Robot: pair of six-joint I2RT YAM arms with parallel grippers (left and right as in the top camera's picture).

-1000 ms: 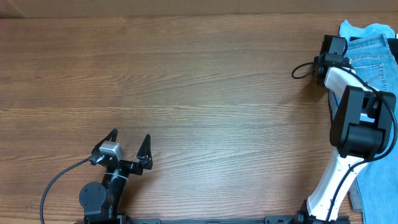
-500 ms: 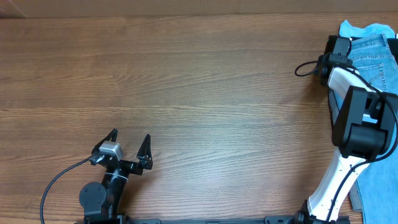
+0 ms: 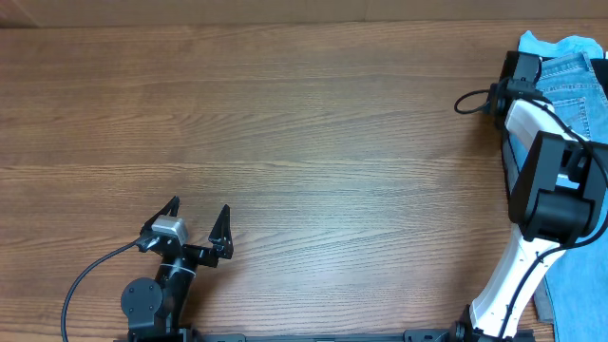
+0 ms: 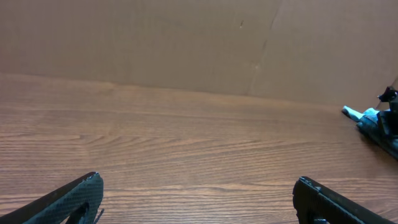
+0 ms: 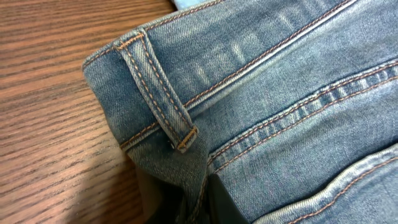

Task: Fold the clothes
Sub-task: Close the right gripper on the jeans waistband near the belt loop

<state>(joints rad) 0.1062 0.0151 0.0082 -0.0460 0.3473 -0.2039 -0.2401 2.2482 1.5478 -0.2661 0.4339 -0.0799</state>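
The clothes are light blue jeans [image 3: 573, 78] lying at the table's far right edge, running down past the right arm to the lower right corner. My right gripper [image 3: 520, 68] sits at their left edge. In the right wrist view the waistband with a belt loop [image 5: 163, 93] fills the frame, and the right gripper [image 5: 200, 200] is shut on a fold of denim just below the loop. My left gripper [image 3: 199, 206] rests near the front left, far from the jeans, open with nothing between its fingers [image 4: 74, 198]. A bit of blue fabric [image 4: 356, 113] shows far right in its view.
A brown wooden table [image 3: 304, 142] spans the view. A cardboard wall [image 4: 186, 43] stands along its far edge. A black cable loop [image 3: 465, 103] sticks out left of the right wrist. The right arm's white and black links [image 3: 546, 180] stand over the jeans.
The right gripper has slid a little to the right onto the jeans' edge and closed from wide to shut on the denim. The left arm has not moved.
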